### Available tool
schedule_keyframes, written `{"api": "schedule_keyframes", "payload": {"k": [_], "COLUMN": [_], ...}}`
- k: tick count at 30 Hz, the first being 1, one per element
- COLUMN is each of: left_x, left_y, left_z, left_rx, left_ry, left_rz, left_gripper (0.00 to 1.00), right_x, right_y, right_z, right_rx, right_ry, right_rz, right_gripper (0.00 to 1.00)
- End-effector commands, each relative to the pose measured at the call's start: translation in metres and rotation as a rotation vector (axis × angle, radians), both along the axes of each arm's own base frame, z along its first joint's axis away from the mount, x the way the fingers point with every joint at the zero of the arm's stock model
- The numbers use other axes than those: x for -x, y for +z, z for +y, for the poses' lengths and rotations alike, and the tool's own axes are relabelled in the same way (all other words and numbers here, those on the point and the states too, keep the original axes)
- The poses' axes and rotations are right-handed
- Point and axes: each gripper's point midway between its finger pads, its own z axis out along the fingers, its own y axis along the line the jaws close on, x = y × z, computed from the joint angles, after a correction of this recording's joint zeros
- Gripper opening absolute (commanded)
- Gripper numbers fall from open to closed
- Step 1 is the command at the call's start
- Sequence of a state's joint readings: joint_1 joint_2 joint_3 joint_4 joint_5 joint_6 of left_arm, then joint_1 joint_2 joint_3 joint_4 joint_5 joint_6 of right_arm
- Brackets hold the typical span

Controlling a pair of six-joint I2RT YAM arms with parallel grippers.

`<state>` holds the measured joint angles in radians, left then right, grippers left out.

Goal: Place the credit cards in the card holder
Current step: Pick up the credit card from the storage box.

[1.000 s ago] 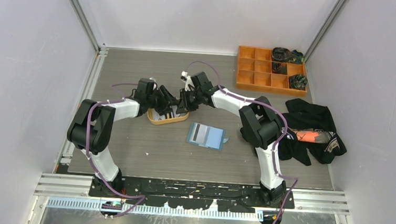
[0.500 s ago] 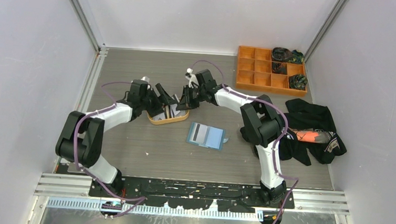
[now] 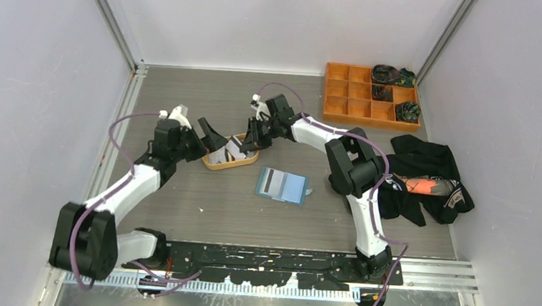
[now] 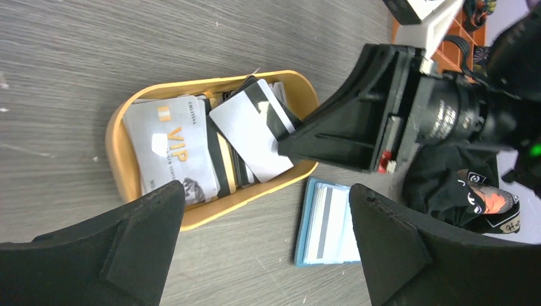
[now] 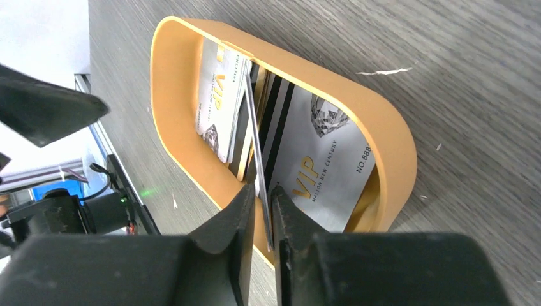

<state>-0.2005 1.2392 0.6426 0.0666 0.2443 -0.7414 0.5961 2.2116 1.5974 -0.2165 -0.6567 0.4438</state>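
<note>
Holder [image 3: 282, 185] lies open and flat on the table [image 3: 199, 205], nearest the arm bases, with a dark stripe showing on its left half. Black cloth [image 3: 429, 171] sits well off to its right. To the left of the holder and a little behind it, the tray [image 3: 229, 167] carries the loose cards [image 4: 169, 150]. Right gripper [image 5: 261, 199] reaches into the tray, clamped on a white striped card [image 4: 249, 131] that tilts up over the others. Left gripper [image 4: 265, 191] hangs at the tray's left end, fingers wide apart and holding nothing. Orange box [image 3: 371, 95] is far right.
</note>
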Motion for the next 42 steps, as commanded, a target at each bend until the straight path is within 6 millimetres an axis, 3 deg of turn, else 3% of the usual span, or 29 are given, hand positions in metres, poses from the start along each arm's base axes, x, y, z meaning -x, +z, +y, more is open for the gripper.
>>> {"api": "schedule_keyframes", "payload": {"k": [1, 9, 15, 21, 25, 34, 42], "left_x": [0.009, 0.045, 0.060, 0.072, 0.079, 0.089, 0.092], "left_y": [0.031, 0.010, -0.009, -0.015, -0.014, -0.018, -0.017], "left_z": [0.017, 0.023, 0.027, 0.026, 0.029, 0.031, 0.030], "left_rx": [-0.038, -0.031, -0.026, 0.002, 0.002, 0.007, 0.021], "left_ry": [0.010, 0.004, 0.018, 0.026, 0.037, 0.043, 0.040], "left_rz": [-0.171, -0.154, -0.123, -0.118, -0.124, -0.119, -0.121], "left_gripper": [1.00, 1.00, 1.00, 1.00, 1.00, 1.00, 1.00], "right_x": [-0.005, 0.005, 0.012, 0.008, 0.001, -0.005, -0.013], "right_y": [0.019, 0.022, 0.022, 0.014, 0.010, 0.029, 0.038], "right_z": [0.010, 0.025, 0.033, 0.037, 0.031, 0.028, 0.013], "right_rx": [-0.035, -0.058, -0.069, -0.047, -0.007, -0.075, -0.092], "right_ry": [0.057, 0.112, 0.137, 0.118, 0.074, 0.030, 0.004], "right_rz": [-0.059, -0.031, -0.008, 0.027, 0.022, 0.062, 0.062], "right_gripper": [0.24, 0.26, 0.32, 0.34, 0.31, 0.23, 0.16]}}
